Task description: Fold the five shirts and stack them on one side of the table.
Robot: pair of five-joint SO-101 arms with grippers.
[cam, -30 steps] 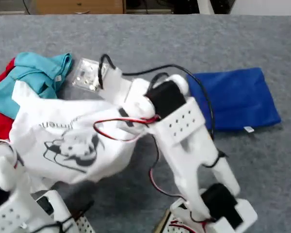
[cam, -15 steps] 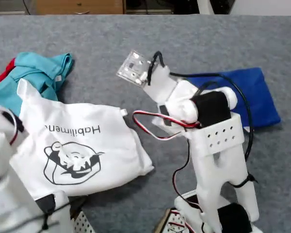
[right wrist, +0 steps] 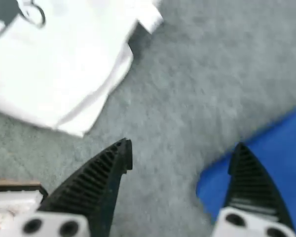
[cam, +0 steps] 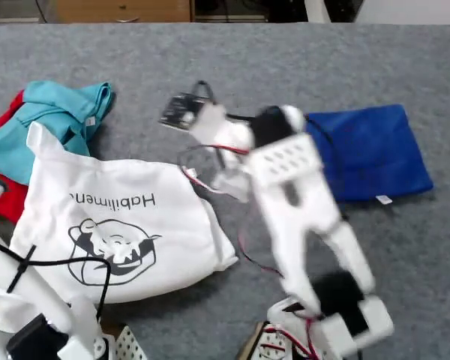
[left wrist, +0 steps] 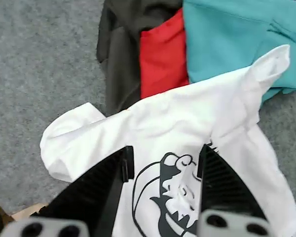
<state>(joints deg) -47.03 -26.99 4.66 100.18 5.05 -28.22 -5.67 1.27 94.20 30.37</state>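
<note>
On the grey worktop (cam: pixel 285 60), seen from the high view, four shirts can be counted. A blue shirt (cam: pixel 367 150) lies folded into a neat rectangle on the right arm's side. A white shirt (cam: pixel 120 217) with a black print is spread flat, print up and not folded. A teal shirt (cam: pixel 52 124) lies crumpled at the far corner on the left arm's side, its edge just under the white one's sleeve, and a red shirt (cam: pixel 4 199) shows from beneath both. The right arm (cam: pixel 292 187) stretches over bare worktop between the white and blue shirts. The left arm (cam: pixel 30 330) is raised at the near edge, beside the white shirt's hem.

In the left wrist view, the left gripper (left wrist: pixel 165 153) hangs above the white shirt's print. Its fingers (left wrist: pixel 101 190) are apart with nothing between them. Past the sleeve, the heap shows teal, red and a fifth piece, a dark shirt (left wrist: pixel 119 64), bunched at the red one's side.

In the right wrist view, the right gripper (right wrist: pixel 182 150) hovers over bare worktop, its fingers (right wrist: pixel 96 187) spread wide and empty. The white shirt's corner is to one side and the blue shirt's edge to the other.

That makes five shirts in all, one of each colour. My judgement is that one is done, the blue, and it marks where the stack will go. The white one looks laid out for folding, and the teal, red and dark ones wait in the heap. So four folds and all the stacking are left.
</note>
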